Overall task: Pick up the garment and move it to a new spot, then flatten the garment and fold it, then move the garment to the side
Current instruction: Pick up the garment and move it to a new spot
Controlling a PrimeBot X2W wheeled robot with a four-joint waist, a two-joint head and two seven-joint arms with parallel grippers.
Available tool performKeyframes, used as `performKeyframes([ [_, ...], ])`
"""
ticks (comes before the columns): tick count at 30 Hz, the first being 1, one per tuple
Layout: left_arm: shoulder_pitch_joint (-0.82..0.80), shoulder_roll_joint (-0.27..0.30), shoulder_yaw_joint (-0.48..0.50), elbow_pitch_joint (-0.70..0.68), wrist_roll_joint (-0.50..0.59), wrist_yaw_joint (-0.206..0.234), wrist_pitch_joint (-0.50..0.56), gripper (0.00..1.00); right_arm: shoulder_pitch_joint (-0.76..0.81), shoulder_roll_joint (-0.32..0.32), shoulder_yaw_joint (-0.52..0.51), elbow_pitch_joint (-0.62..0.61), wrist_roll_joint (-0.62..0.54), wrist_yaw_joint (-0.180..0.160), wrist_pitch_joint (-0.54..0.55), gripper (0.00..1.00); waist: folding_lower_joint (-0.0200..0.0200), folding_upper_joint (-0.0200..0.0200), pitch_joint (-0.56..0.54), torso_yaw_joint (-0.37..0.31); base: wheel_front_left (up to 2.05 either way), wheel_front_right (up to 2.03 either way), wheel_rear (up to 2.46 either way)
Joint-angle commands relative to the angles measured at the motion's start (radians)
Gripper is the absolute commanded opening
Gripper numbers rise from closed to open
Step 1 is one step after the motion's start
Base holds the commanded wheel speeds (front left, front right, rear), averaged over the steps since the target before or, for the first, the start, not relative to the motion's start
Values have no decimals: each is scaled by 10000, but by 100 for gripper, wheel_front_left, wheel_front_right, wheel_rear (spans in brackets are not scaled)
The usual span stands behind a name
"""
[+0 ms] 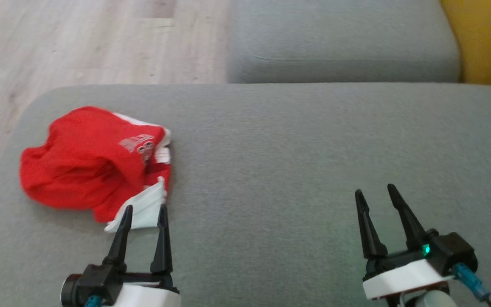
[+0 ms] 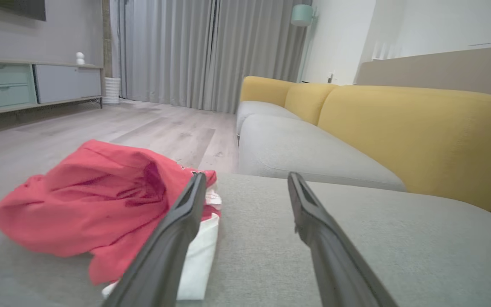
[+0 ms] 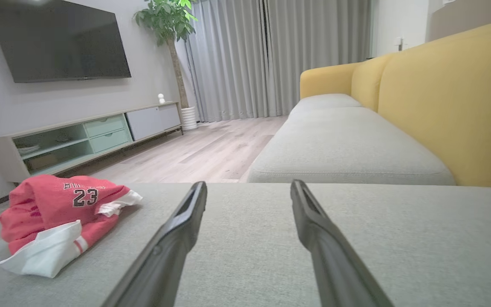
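**Head view.** One red jersey, mesh-textured with white trim, lies crumpled in a loose heap on the left part of a grey, fine-woven seat cushion with rounded corners. A second grey cushion sits beyond it, beside a yellow backrest and a pale wood-grain floor. There are two grippers, each with two dark, tapering fingers. The left gripper has its fingers spread, with the tips at the jersey's white hem (contact cannot be confirmed). The right gripper is likewise spread and holds nothing. It sits over bare cushion, well apart from the jersey.

**Left wrist view.** The jersey lies to the left of the fingers. One finger crosses in front of its white fold and the other runs over bare cushion. Nothing is clamped between them. Three rounded yellow back sections line the sofa, and grey pleated curtains hang behind.

**Right wrist view.** The jersey sits at the far left, showing the number 23 in dark numerals and one white flap at the front. The two fingers stand apart over bare fabric. Also noted are one wall-mounted flat television, one long low cabinet with two pale green drawers, and one potted plant.
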Motion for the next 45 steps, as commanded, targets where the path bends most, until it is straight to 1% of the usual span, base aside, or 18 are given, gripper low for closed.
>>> performKeyframes([
  [1, -435, -59, 395, -263, 116, 75, -93, 100, -160, -96, 290, -366, 113, -7, -109, 100, 0, 0, -114, 435, 0, 0, 0],
  [11, -150, -60, 954, -432, 231, 65, -93, 100, -45, -96, 815, -390, 386, -7, -109, 100, 0, 0, -310, 1651, 0, 0, 0],
  [19, -63, -60, 1154, -644, 519, 10, -93, 100, 21, -96, 1041, -429, 646, -7, -109, 100, 0, 0, -428, 2192, 0, 0, 0],
  [24, 1, -60, 1298, -679, 523, 16, -93, 100, 60, -96, 1090, -411, 652, -7, -109, 100, 0, 0, -422, 2305, 0, 0, 0],
  [28, 1, -60, 1467, -679, 513, 2, -93, 100, 51, -96, 1120, -381, 619, -7, -109, 100, 0, 0, -373, 2265, 0, 0, 0],
  [32, -304, -54, 1987, -623, 718, -163, -93, 100, -96, -96, 1043, -675, 592, -7, -109, 100, 0, 0, -193, 1976, 0, 0, 0],
  [36, -1084, 378, 2410, -305, 1082, -645, -93, 100, -292, -96, 989, -836, 434, -7, -109, 100, 0, 0, 107, 1590, 0, 0, 0],
  [39, -2144, 925, 2423, 312, 1279, -975, -93, 100, -491, -96, 833, -997, 357, -7, -109, 100, 0, 0, 512, 1303, 0, 0, 0],
  [42, -3551, 1577, 2125, 1554, 1449, -1197, 6, 100, -710, -96, 626, -1096, 337, -7, -109, 100, 0, 0, 901, 1072, 0, 0, 0],
  [45, -5035, 2161, 1539, 2858, 1468, -1344, 912, 100, -878, -96, 523, -1141, 289, -7, -109, 100, 0, 0, 1258, 853, 0, 0, 0],
])
